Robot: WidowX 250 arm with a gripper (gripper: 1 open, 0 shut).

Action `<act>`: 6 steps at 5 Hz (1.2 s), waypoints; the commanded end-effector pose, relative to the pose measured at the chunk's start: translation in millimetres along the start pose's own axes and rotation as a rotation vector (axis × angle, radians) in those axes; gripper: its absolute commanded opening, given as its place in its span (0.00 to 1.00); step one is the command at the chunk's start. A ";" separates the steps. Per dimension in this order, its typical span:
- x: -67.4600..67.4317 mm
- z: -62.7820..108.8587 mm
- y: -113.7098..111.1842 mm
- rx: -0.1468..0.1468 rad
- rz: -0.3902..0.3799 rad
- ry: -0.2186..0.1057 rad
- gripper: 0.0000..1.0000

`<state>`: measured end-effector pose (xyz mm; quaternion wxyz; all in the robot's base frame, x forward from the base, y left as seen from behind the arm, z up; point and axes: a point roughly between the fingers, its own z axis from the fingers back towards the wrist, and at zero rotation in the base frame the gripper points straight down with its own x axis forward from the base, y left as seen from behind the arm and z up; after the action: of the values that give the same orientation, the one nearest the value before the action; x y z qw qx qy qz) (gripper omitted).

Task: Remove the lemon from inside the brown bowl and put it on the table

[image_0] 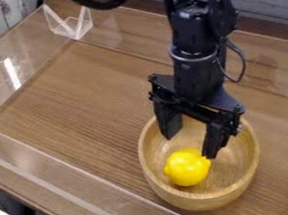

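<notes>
Item: lemon point(187, 167). Small, round and yellow, it is lying inside the brown bowl point(249, 168), toward the near-left part of the hollow. It is sitting on the bowl's floor, not lifted and not gripped.

Item: brown bowl. It is standing upright on the table point(78, 99), close to the near right edge.

Item: gripper point(195, 135). It is pointing straight down over the bowl with its two dark fingers spread wide and nothing between them. The fingertips are hanging above the far half of the bowl, up and behind the lemon, apart from it.

Progress: the task is looking barely begun. The approach is under way; no part of the removal is done.

Remaining, as judged: lowering around the lemon, closing, lifting clear of the rim, setting the fruit down on bare table.
</notes>
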<state>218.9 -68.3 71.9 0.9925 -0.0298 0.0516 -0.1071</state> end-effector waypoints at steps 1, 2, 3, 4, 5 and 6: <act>3.1 8.3 0.0 -0.005 -0.014 -0.046 1.00; 3.6 7.7 0.7 -0.010 -0.023 -0.053 1.00; 3.3 0.1 0.4 -0.008 -0.027 -0.053 1.00; 3.2 -6.6 0.4 -0.007 -0.031 -0.050 1.00; 3.4 -13.0 1.0 -0.006 -0.036 -0.049 1.00; 3.5 -17.7 1.9 -0.005 -0.042 -0.048 1.00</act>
<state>215.8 -67.5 47.0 0.9908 -0.0328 0.0433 -0.1239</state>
